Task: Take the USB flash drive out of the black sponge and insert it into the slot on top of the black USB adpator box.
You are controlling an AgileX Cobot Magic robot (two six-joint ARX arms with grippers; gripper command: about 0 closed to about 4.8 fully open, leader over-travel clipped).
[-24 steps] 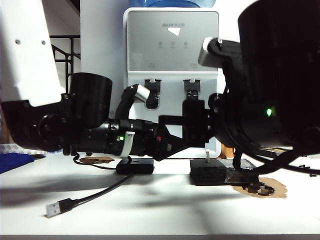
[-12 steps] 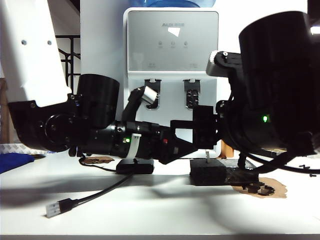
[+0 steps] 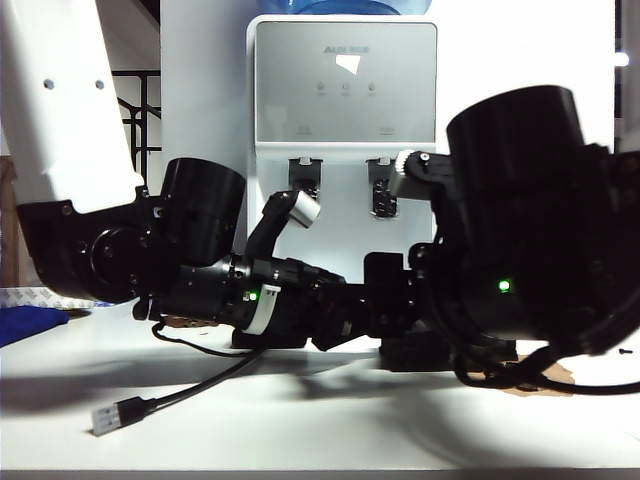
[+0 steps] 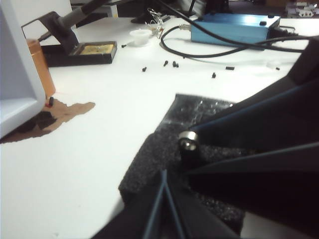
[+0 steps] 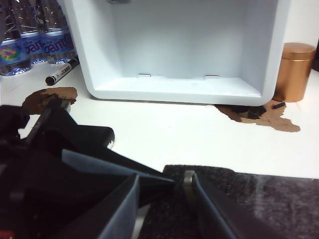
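Observation:
The black sponge (image 4: 149, 164) (image 5: 249, 194) lies on the white table, mostly hidden behind the arms in the exterior view (image 3: 425, 352). The silver USB flash drive (image 4: 188, 141) (image 5: 188, 180) stands upright in it. My right gripper (image 5: 167, 191) (image 3: 395, 300) is open and straddles the drive, one finger (image 5: 209, 204) right beside it. My left gripper (image 4: 164, 174) (image 3: 345, 325) is shut, its tip on the sponge next to the drive. The black USB adpator box (image 3: 270, 342) shows only as a dark edge under the left arm; its slot is hidden.
The adaptor's cable ends in a silver plug (image 3: 110, 415) at the front left. A water dispenser (image 3: 345, 100) stands behind, with a copper canister (image 5: 294, 69), bottles (image 5: 30, 45) and a marker (image 5: 60, 74) near its base. A soldering stand (image 4: 75, 47) and a blue box (image 4: 234, 30) lie farther off.
Both arms have come down. The right gripper sank leftward over the sponge, hiding it and the drive in the exterior view; the left gripper tipped down onto the sponge.

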